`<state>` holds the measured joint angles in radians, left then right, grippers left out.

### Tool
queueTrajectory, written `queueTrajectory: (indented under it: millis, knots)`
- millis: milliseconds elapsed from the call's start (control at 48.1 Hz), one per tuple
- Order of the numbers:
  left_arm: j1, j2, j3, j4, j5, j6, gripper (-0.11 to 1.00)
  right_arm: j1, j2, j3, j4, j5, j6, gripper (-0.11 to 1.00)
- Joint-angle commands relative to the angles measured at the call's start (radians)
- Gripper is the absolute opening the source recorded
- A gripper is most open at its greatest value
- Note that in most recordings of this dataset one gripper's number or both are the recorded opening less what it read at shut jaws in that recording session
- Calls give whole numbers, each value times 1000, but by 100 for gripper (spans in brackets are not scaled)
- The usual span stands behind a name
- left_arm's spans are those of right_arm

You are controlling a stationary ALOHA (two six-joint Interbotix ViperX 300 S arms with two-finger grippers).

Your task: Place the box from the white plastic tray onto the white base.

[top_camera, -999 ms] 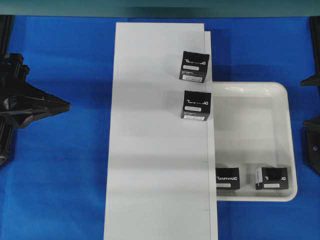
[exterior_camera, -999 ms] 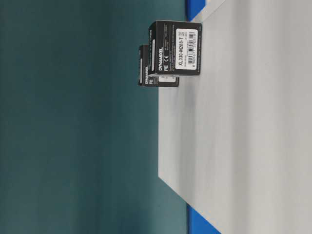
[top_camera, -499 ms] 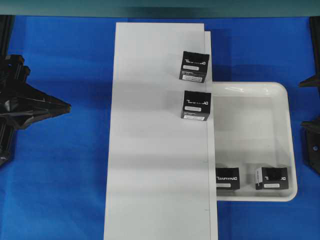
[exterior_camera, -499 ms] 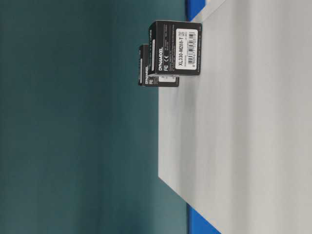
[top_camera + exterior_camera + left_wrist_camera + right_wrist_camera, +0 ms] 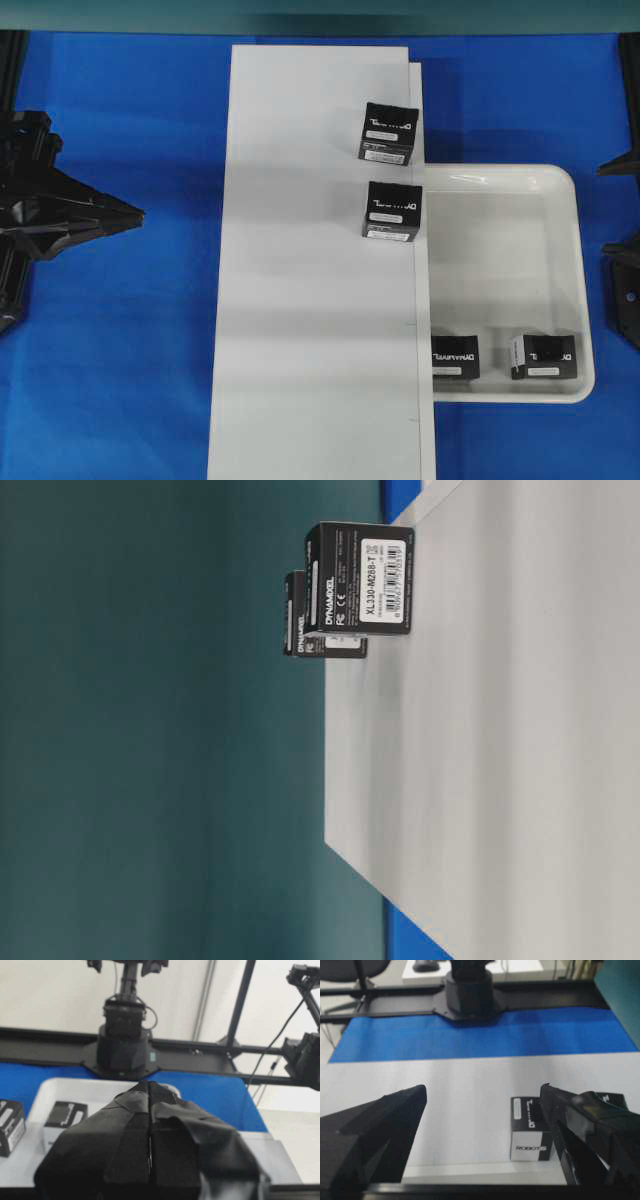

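Blue cloth (image 5: 150,330) covers the table, and nothing on it has shifted over the last second: both arms sit parked at the side edges and every carton is where it was, so no new transfer has begun.

Nearest the front edge, two black boxes remain in the white plastic tray (image 5: 500,260), one (image 5: 455,357) against the tray's left wall beside the base, the other (image 5: 543,357) toward the right corner. By my reading, either one is the next pick.

The right gripper (image 5: 482,1095) is spread wide with nothing between its fingers, at the right edge just beside the tray and well away from that right-hand box (image 5: 543,357).

Farther back, two boxes (image 5: 392,211) (image 5: 388,133) already stand on the white base (image 5: 310,300) along its right edge.

The left gripper (image 5: 149,1110) is pressed closed and empty, well apart from all four boxes across the base.
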<state>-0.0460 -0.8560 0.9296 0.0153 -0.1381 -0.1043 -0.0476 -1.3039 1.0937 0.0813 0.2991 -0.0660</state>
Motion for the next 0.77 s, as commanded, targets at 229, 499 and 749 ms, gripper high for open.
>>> queueTrajectory:
  millis: [229,499,749]
  knots:
    - [0,18,-12,3,-9,-3,-7,0,3,-2,-2,-5,2,98]
    - [3,21,-12,3,-11,-6,-7,0,3,0,-2,-5,5,98]
    - [5,18,-11,3,-23,-6,-7,0,-2,-2,0,-5,12,98]
